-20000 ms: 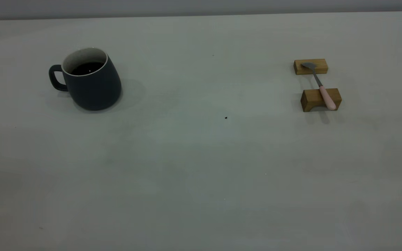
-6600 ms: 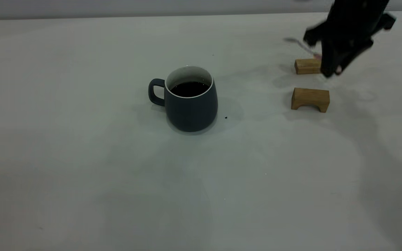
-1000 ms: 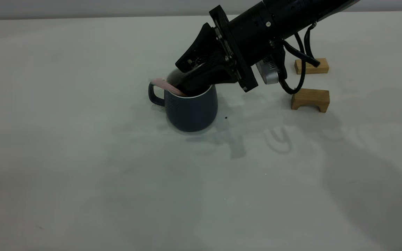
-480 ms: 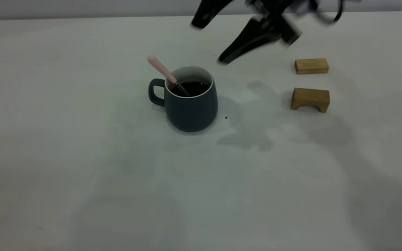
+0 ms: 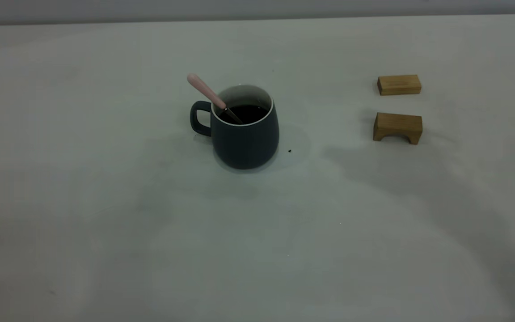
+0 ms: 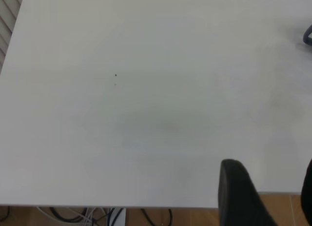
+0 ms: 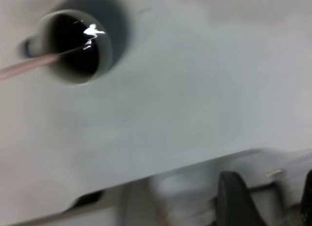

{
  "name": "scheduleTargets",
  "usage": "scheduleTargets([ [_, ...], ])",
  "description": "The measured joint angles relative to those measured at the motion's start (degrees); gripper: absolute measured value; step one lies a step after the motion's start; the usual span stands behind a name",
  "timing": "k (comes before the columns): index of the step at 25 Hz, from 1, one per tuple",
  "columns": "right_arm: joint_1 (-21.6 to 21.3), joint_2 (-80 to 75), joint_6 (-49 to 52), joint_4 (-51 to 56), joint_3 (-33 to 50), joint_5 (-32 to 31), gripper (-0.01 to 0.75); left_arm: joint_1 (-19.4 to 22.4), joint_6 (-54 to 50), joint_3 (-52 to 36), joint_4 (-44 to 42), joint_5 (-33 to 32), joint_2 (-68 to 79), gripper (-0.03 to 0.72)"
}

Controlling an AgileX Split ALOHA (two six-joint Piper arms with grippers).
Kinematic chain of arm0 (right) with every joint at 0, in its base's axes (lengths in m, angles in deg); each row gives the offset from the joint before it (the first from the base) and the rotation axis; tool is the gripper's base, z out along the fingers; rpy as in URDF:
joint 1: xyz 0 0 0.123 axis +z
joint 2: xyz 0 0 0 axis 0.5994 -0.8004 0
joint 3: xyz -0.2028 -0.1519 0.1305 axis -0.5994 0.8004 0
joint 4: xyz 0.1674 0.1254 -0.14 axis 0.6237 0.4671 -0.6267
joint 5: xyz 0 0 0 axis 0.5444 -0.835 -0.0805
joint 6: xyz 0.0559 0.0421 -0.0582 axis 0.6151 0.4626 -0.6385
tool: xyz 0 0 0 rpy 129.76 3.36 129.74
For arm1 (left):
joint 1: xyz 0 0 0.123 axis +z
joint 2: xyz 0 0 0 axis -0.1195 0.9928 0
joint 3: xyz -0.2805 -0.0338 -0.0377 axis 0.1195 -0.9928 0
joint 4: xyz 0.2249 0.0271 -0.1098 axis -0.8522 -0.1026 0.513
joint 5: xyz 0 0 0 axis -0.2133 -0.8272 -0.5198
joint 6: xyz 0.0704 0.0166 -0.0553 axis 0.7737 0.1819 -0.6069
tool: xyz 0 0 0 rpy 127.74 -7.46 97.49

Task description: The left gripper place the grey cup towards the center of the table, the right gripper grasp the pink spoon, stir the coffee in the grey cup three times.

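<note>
High above the table (image 5: 105, 201), the right gripper (image 7: 265, 199) hangs with blunt black fingers (image 7: 234, 196) apart, holding nothing; the left gripper (image 6: 265, 194) also gapes, empty, at the table's edge. Mid-table stands the rounded slate-grey cup (image 5: 245, 134), glossy dark coffee (image 5: 244, 113) inside, the pink spoon (image 5: 210, 95) leaning on its rim. Two wooden blocks (image 5: 398, 107) sit well aside.

Right pincer (image 7: 265, 199) has left the exterior view

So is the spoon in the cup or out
In. The spoon leans on the cup rim, bowl sunk in coffee, pink handle sticking out.
</note>
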Motion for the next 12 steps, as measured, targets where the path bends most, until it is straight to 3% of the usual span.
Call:
scheduleTargets([
  [6,0.0,10.38,-11.25,-15.36,0.06,-1.18,0.215,0.0,0.0,0.0,0.0,0.0,0.0,0.388],
  [12,0.0,23.74,-26.37,-18.45,2.42,-1.61,0.19,0.0,0.0,0.0,0.0,0.0,0.0,0.388],
])
